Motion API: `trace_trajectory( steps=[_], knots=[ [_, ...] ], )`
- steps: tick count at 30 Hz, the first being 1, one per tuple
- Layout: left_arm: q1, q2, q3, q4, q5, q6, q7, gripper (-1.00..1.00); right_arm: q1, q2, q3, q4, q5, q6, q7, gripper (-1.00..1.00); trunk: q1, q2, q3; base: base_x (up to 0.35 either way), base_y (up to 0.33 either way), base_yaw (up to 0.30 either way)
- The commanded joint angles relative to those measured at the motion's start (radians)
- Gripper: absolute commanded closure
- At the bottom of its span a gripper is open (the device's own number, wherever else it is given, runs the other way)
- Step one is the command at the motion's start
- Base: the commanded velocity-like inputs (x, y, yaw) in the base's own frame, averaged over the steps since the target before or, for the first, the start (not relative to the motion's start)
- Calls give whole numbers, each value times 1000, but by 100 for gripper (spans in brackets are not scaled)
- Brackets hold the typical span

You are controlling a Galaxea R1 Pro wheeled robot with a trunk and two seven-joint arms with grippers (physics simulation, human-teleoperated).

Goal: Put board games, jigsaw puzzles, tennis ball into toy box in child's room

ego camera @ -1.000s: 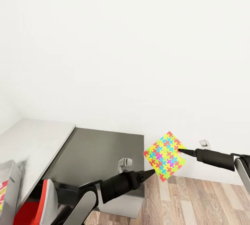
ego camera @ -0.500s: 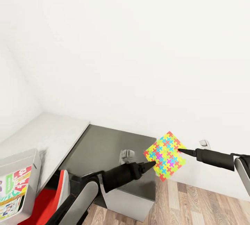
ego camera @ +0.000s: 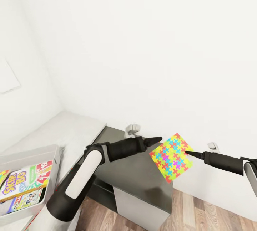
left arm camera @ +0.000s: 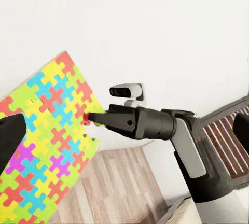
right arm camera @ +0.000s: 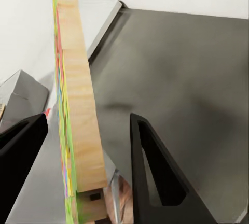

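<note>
White-walled corner with a wood-plank floor [ego camera: 221, 216]; the pale table [ego camera: 67, 131] meets a dark grey cabinet section [ego camera: 142, 174] along the wall. The jigsaw puzzle [ego camera: 170, 157], a flat box in bright interlocking pattern, is carried on edge in the air above the cabinet's outer end, well apart from the toy box [ego camera: 43, 150] at the table's near left; that bin already holds the Skip-Bo board game [ego camera: 21, 183] and other boxes. The right gripper [ego camera: 187, 152] pinches the puzzle's edge, its fingers standing either side of the thin box in the right wrist view; the left gripper [ego camera: 157, 139] points its tip close beside the opposite corner, and whether its claw is wide or narrow cannot be told. Risks, as a judgement: the grip takes only a narrow margin of a broad flat box, so a swing toward the bin may pivot or slip it; a nudge from the left tip could dislodge it; a low approach may catch the bin's rim.
</note>
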State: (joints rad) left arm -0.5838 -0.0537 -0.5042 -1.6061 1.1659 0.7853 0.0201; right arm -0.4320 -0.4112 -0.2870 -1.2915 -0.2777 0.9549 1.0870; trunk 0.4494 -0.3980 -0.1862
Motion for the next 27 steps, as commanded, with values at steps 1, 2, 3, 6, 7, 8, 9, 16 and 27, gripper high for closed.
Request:
trace_trajectory(
  steps=[1, 2, 3, 6, 7, 8, 9, 16, 27],
  knots=[
    [-42, -4, 13, 0, 17, 13, 9, -100, -1, 2, -4, 0, 2, 4, 2, 100, 1, -2, -1, 0, 0, 259],
    [-44, -4, 16, 0, 17, 13, 9, -100, -1, 2, -4, 0, 2, 4, 2, 100, 1, -2, -1, 0, 0, 260],
    [-46, -4, 18, 0, 18, 14, 10, -100, -1, 2, -4, 0, 2, 4, 2, 100, 1, -2, 0, 0, 0, 260],
    [-49, -4, 23, 0, 28, 14, 10, -100, -1, 3, -4, 0, 3, 4, 2, 100, 1, -2, 2, 0, 0, 262],
    [-50, -4, 24, 0, 33, 15, 10, -100, -1, 3, -4, 0, 3, 4, 2, 100, 1, -2, 2, 0, 0, 263],
    [-50, -3, 25, 0, 38, 15, 10, -100, -1, 3, -4, -1, 3, 4, 2, 100, 1, -2, 3, 0, 0, 263],
    [-51, -3, 26, 0, 42, 15, 10, -100, -1, 3, -4, -1, 3, 4, 2, 100, 1, -2, 3, 0, 0, 264],
    [-52, 1, 28, 0, 59, 15, 10, -100, -1, 3, -4, -1, 3, 4, 2, 100, 1, -2, 7, 0, 0, 265],
    [-49, 9, 30, 0, 61, 15, 11, -100, -1, 3, -4, -2, 2, 4, 3, 100, 1, -2, 12, 0, 0, 267]
  ],
)
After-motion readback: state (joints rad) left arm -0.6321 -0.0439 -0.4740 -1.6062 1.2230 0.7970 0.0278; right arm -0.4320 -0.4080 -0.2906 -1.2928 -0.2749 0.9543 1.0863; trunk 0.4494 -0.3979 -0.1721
